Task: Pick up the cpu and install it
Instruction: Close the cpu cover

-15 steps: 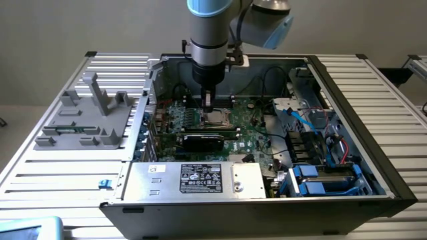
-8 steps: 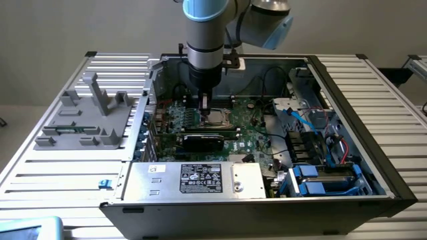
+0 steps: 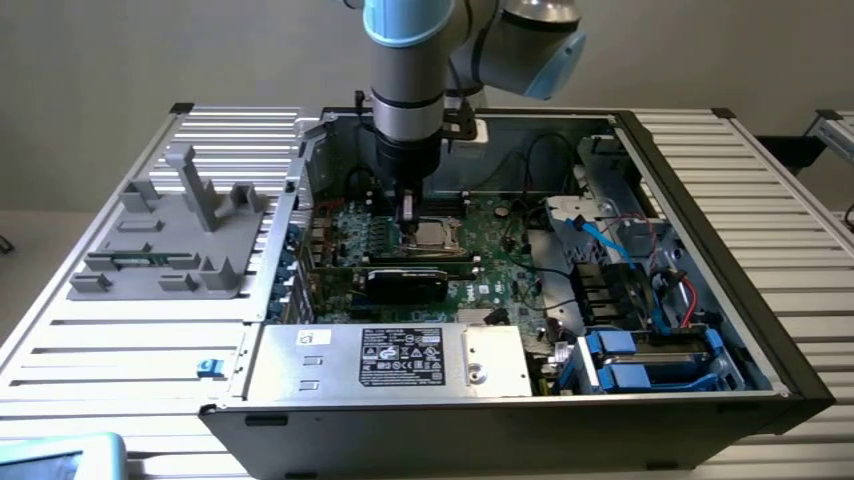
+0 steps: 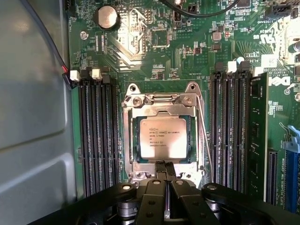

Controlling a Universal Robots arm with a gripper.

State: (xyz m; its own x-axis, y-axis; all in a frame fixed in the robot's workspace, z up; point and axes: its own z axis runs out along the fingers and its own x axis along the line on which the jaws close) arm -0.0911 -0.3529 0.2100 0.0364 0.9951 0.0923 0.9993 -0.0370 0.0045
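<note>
Wide slatted tabletop [image 3: 747,190], and on it sits the open computer case [image 3: 400,420], with the arm [image 3: 407,60] reaching straight down inside. Green motherboard [image 4: 154,61] spread across the inside of the case, and at its middle the socket [image 4: 161,102], our landmark, ringed by its metal frame. Rows of black memory slots [image 4: 98,131] flank the socket on both sides. And there's the cpu [image 4: 163,137], lying flat inside the socket, square to the frame. I'd judge it light, rigid and fragile, slick on that metal lid, so any hold belongs on two opposite edges, never the underside. It's a small silver-grey square with faint printed lines and a thin darker rim. The claw [image 4: 165,169] hangs at one edge of the socket, fingers pressed together, tips just over the cpu's rim, clamped on nothing I can see.
</note>
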